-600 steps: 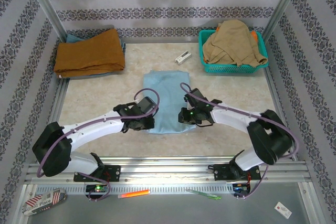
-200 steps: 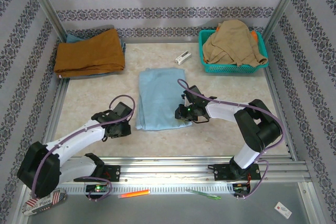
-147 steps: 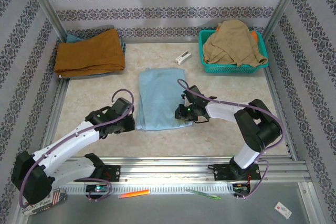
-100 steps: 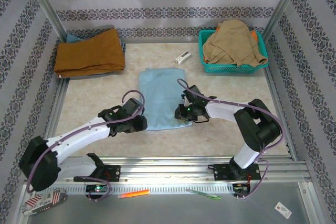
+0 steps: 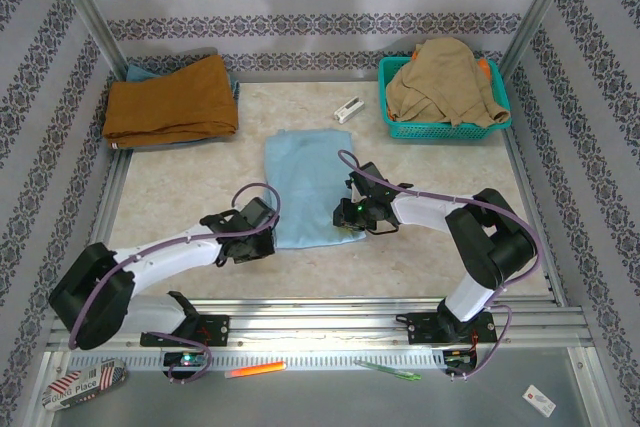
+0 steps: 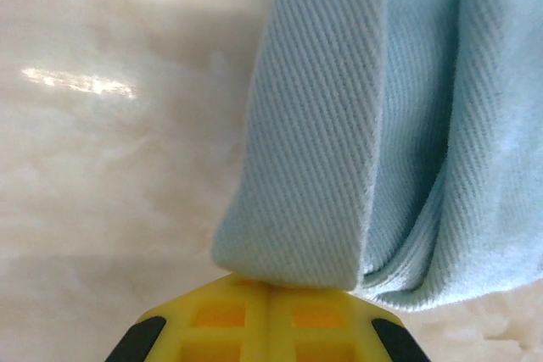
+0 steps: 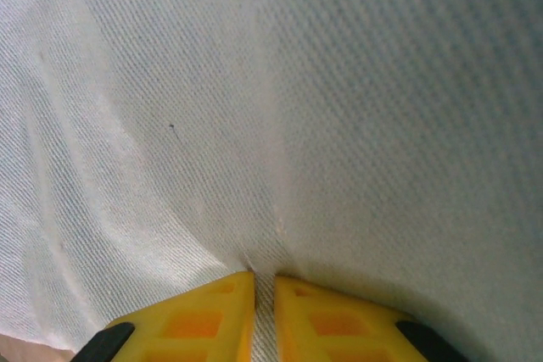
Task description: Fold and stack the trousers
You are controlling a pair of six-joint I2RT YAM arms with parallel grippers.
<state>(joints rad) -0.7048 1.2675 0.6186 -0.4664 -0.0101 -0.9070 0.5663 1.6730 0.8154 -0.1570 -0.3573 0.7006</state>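
Observation:
The light blue trousers (image 5: 305,187) lie folded into a rectangle at the middle of the table. My left gripper (image 5: 268,239) is at their near left corner. In the left wrist view its yellow fingers (image 6: 229,315) are pressed together, shut, with the folded cloth edge (image 6: 314,167) right at the tips and no cloth seen between them. My right gripper (image 5: 345,215) sits on the near right part of the trousers. In the right wrist view it (image 7: 264,286) is shut on a pinch of the pale cloth (image 7: 339,108).
A folded rust-orange garment (image 5: 170,99) lies at the back left. A teal basket (image 5: 445,129) at the back right holds a tan garment (image 5: 445,77). A small white object (image 5: 347,109) lies behind the trousers. The metal rail (image 5: 320,332) runs along the near edge.
My left arm swung in from the left to the trousers' near left corner and its fingers closed. The right gripper stayed put, and the trousers kept their shape.

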